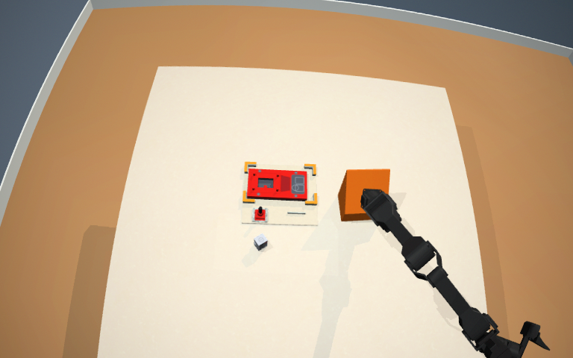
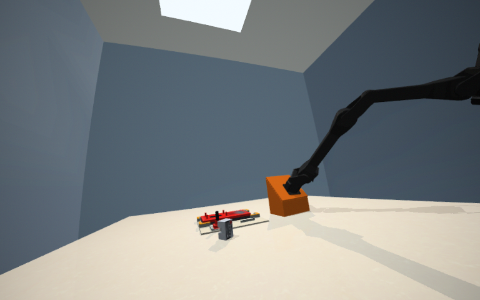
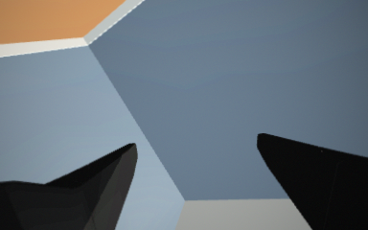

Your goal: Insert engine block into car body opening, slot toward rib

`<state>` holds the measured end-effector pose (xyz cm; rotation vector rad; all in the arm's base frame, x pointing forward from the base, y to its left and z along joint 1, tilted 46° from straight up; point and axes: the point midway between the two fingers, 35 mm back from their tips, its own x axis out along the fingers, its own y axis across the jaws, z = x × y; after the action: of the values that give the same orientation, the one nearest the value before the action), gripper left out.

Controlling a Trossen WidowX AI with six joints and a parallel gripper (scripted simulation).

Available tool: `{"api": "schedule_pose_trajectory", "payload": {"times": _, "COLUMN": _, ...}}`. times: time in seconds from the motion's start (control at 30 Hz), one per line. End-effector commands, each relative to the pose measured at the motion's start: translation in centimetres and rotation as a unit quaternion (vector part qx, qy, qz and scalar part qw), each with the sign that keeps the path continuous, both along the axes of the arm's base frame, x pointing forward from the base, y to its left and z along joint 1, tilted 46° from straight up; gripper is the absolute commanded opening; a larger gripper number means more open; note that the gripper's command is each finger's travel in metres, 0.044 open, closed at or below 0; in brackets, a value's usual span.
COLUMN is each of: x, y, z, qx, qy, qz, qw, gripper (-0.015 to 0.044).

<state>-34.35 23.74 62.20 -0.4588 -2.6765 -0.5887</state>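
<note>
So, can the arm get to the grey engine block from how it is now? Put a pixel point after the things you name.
Probably yes, after swinging back: the arm (image 1: 418, 255) (image 2: 345, 122) stretches away, fingers (image 1: 542, 341) apart, but the engine block (image 1: 260, 242) (image 2: 225, 229) stands outside the car body (image 1: 274, 195) (image 2: 226, 216), uncovered.
</note>
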Motion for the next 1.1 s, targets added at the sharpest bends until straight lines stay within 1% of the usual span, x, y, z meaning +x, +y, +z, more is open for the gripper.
{"api": "schedule_pose_trajectory", "payload": {"times": 0.0, "x": 0.0, "y": 0.0, "z": 0.0, "qx": 0.000, "qy": 0.000, "qz": 0.000, "qw": 1.000, "gripper": 0.0426}}
{"api": "schedule_pose_trajectory", "payload": {"times": 0.03, "x": 0.0, "y": 0.1, "z": 0.0, "qx": 0.000, "qy": -0.001, "qz": -0.001, "qw": 1.000, "gripper": 0.0440}}
{"api": "schedule_pose_trajectory", "payload": {"times": 0.13, "x": 0.5, "y": 1.1, "z": -0.4, "qx": 0.007, "qy": -0.010, "qz": -0.020, "qw": 1.000, "gripper": 0.0440}}
{"api": "schedule_pose_trajectory", "payload": {"times": 0.5, "x": 5.9, "y": 9.1, "z": -3.9, "qx": 0.054, "qy": -0.092, "qz": -0.163, "qw": 0.981, "gripper": 0.0440}}
{"api": "schedule_pose_trajectory", "payload": {"times": 0.8, "x": 11.4, "y": 14.3, "z": -6.7, "qx": 0.080, "qy": -0.163, "qz": -0.260, "qw": 0.948, "gripper": 0.0440}}
{"api": "schedule_pose_trajectory", "payload": {"times": 1.07, "x": 17.5, "y": 18.1, "z": -9.5, "qx": 0.095, "qy": -0.233, "qz": -0.340, "qw": 0.906, "gripper": 0.0440}}
